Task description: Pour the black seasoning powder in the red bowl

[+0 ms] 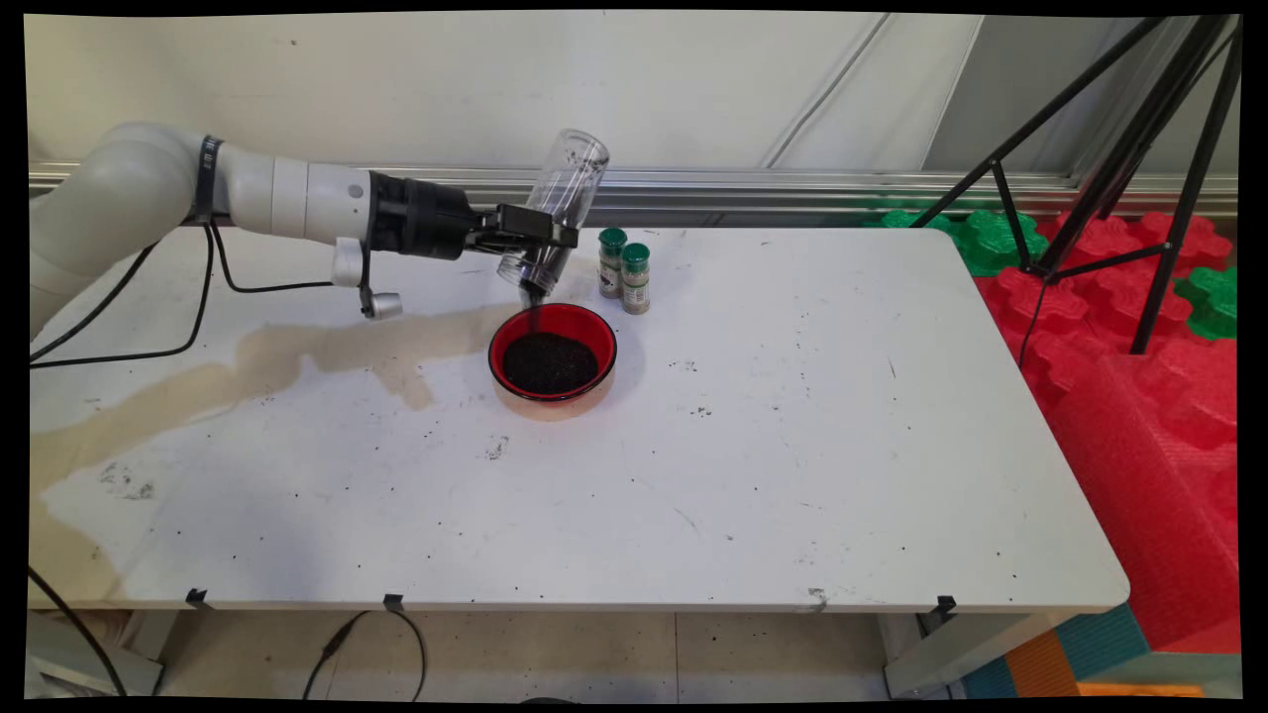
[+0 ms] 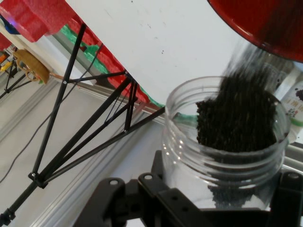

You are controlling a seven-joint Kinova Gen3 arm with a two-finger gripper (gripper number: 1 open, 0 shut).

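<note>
While the arm reaches in level from the left, its gripper (image 1: 540, 238) pinches a clear jar (image 1: 555, 213) tipped mouth-down over the red bowl (image 1: 552, 354) (dark grains (image 2: 239, 118) spilling from it). Little of the fingers is hidden behind the jar's wall. Two green-capped spice bottles (image 1: 625, 269) stand just beside the bowl; a black tripod (image 1: 1119, 158) stands beyond the table (image 1: 792, 475).
</note>
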